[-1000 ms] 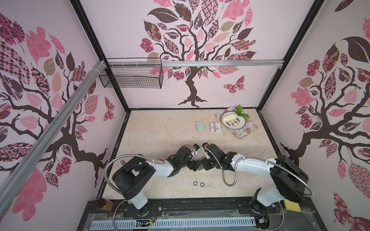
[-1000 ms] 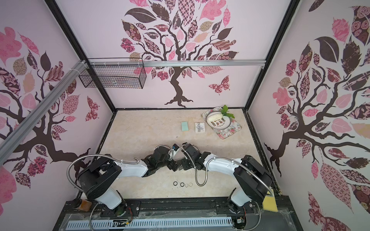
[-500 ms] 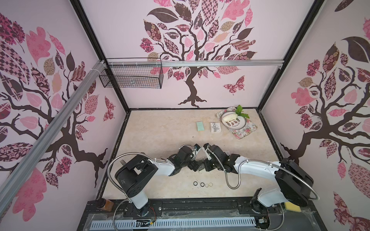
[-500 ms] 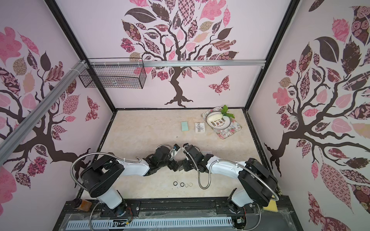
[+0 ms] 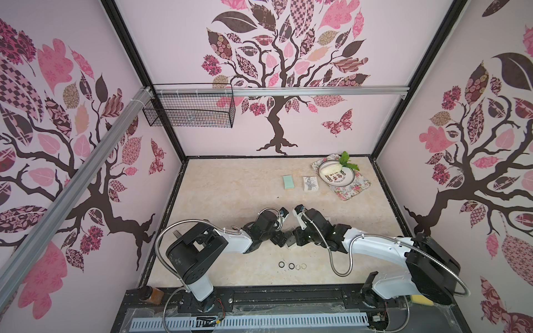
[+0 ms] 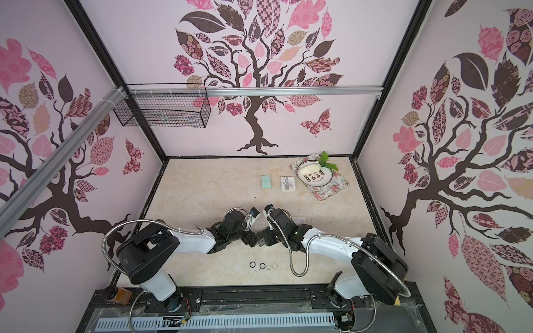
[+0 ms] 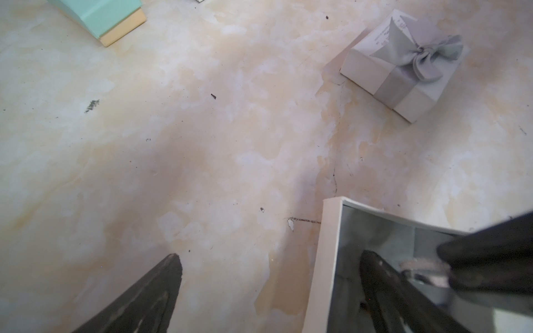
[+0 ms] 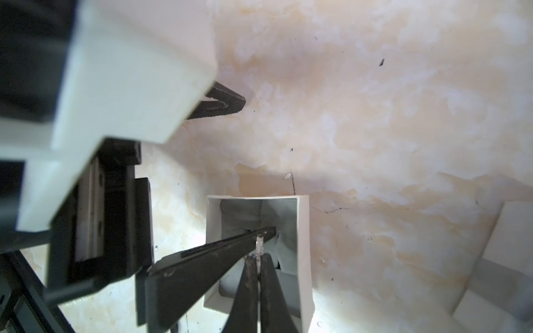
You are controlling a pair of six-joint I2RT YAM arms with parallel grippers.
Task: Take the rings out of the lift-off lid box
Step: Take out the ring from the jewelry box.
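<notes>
Four rings (image 6: 262,266) in a row on the marbled table (image 6: 202,196), two black, two pale.

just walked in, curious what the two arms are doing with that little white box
The right gripper is shut on a thin sparkly silver ring inside the small open white cardboard box. The left gripper is open, straddling the box wall, one finger inside and one outside. Four rings, two black and two thin pale, already lie in a row on the beige marbled table. The white lid with a grey bow sits apart.
</notes>
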